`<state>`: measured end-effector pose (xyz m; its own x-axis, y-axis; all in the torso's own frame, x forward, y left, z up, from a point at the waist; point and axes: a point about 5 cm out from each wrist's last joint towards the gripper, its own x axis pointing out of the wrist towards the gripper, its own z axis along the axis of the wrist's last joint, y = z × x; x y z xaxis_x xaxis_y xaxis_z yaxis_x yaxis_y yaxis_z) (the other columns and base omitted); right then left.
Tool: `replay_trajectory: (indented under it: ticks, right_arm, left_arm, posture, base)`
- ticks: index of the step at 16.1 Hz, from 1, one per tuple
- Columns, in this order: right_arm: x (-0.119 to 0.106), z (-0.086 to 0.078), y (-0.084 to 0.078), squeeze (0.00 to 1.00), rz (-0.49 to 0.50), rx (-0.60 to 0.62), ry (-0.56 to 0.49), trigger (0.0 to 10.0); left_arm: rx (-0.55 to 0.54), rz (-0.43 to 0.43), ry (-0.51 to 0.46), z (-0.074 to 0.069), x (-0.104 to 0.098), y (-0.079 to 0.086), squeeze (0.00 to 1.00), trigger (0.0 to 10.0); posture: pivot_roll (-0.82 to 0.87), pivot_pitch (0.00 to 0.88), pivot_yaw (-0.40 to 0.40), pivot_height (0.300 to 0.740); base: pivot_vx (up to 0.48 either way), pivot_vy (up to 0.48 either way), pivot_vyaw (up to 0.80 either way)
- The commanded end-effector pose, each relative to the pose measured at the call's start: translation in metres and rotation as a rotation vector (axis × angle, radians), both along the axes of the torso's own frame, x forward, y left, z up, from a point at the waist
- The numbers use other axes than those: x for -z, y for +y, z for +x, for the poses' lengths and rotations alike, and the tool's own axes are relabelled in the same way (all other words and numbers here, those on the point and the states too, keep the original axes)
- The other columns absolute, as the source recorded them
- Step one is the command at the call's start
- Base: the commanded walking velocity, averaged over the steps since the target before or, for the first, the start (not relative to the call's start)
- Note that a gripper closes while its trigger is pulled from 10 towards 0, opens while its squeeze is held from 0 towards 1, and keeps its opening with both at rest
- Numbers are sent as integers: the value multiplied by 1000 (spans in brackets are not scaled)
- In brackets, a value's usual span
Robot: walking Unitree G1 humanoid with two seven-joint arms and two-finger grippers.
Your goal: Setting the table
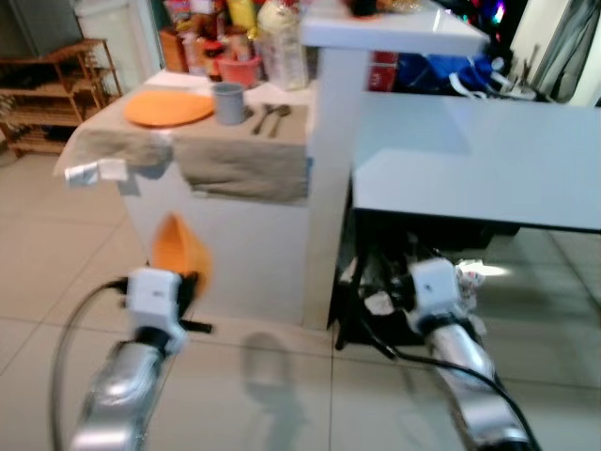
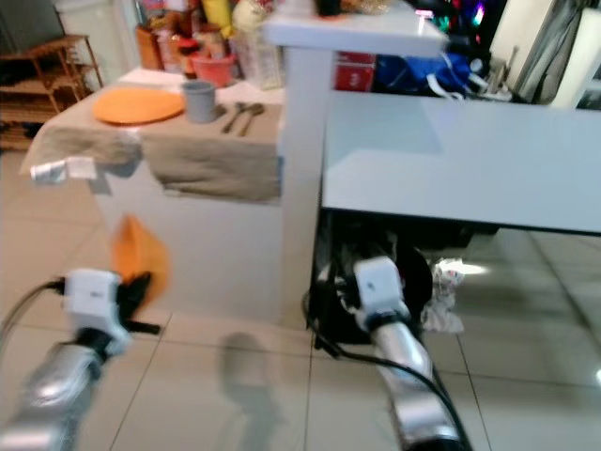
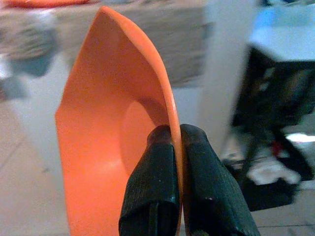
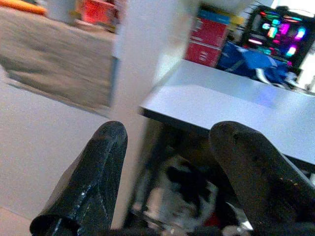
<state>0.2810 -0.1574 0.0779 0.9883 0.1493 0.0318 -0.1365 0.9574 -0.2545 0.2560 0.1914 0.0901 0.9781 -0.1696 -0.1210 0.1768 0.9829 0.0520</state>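
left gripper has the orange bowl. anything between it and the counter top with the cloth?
Nothing visible. The left gripper pinches the orange bowl low, in front of the counter's white front; the cloth top holds an orange plate, cup and spoons.

home dining corner | tiled floor (image 1: 38, 235) | cloth-covered table (image 1: 239, 160) | crowded jars (image 1: 221, 38)

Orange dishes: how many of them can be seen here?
2. An orange plate lies on the cloth-covered counter, beside the grey cup. An orange bowl is held by the left end effector. Others may be hidden.
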Motion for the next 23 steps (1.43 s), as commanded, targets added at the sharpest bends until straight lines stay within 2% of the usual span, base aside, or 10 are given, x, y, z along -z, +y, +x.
replay_trajectory:
  ticks: [1, 6, 15, 23]
  right_arm:
    - [-7, 4, 5, 0, 14, -11, -35, 10000]
    - [-8, 3, 9, 0, 11, -19, -47, 10000]
    - [-9, 5, 8, 0, 0, -10, -53, 10000]
    - [-12, 7, 9, 0, 5, -23, -76, 10000]
  left_arm:
    - [13, 30, -88, 9, -18, 1, 0, 0]
    - [58, 54, -101, 13, -20, -3, 0, 0]
    - [85, 72, -125, 14, -23, -8, 0, 0]
    - [49, 55, -146, 18, -28, -7, 0, 0]
  posture:
    - [9, 0, 15, 740]
    - [3, 0, 21, 740]
    - [2, 0, 21, 740]
    - [4, 0, 18, 740]
  base:
    - [266, -398, 0]
    - [271, -394, 0]
    - [303, -369, -344]
    - [317, -356, -84]
